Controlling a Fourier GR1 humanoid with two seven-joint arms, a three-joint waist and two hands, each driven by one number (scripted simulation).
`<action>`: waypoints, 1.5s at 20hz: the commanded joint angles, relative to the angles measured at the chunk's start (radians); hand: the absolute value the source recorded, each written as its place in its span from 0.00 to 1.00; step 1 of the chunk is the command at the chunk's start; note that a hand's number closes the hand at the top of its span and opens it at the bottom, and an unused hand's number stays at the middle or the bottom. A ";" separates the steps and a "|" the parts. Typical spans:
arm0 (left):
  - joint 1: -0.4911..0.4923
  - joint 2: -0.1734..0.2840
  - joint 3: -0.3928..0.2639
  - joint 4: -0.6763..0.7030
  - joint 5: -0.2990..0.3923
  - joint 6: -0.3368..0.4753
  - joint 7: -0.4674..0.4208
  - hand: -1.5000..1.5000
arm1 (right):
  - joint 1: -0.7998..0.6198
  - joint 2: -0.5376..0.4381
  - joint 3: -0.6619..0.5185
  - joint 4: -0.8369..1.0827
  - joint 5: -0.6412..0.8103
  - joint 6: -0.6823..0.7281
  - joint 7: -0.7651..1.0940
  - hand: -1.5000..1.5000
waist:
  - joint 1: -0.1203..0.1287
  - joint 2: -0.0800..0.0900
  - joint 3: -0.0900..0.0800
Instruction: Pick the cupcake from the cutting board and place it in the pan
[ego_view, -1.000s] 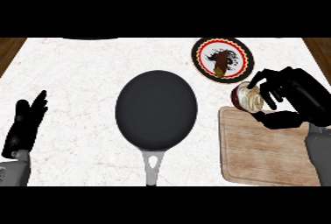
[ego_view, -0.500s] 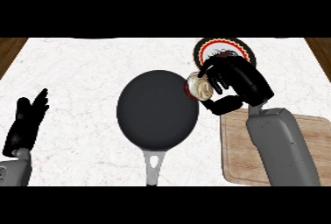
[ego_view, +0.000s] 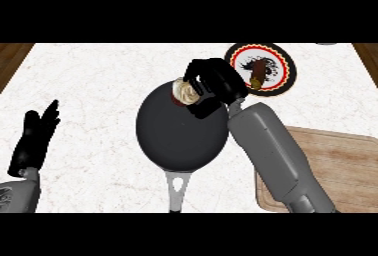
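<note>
The cupcake (ego_view: 184, 91), with pale frosting and a dark red base, is held in my right hand (ego_view: 216, 82), whose fingers curl round it. It hangs over the far rim of the black pan (ego_view: 181, 132), which lies in the middle of the white counter with its handle pointing toward me. To the right, my grey forearm partly covers the wooden cutting board (ego_view: 339, 170), and nothing shows on its visible part. At the left edge my left hand (ego_view: 35, 137) rests open, fingers up.
A round plate (ego_view: 272, 65) with a red and black patterned rim lies at the back right, with a dark brown item on it, just behind my right hand. Wooden floor shows past the counter's far corners.
My right hand carried the cupcake leftward from above the cutting board to over the pan's far rim. The left hand stayed where it was.
</note>
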 joint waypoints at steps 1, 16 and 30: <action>-0.036 -0.012 0.001 0.049 -0.001 -0.004 -0.030 0.50 | -0.071 0.011 0.055 0.258 -0.060 -0.142 -0.082 1.00 | 0.015 0.008 0.000; -0.080 -0.038 -0.047 0.023 -0.023 -0.022 -0.006 0.50 | -0.082 0.011 0.346 0.460 -0.562 -0.219 -0.199 0.00 | 0.090 0.023 0.001; -0.070 -0.010 -0.021 0.059 -0.011 -0.050 -0.042 0.50 | -0.134 0.011 0.352 0.444 -0.894 -0.405 -0.323 0.00 | 0.085 0.020 0.001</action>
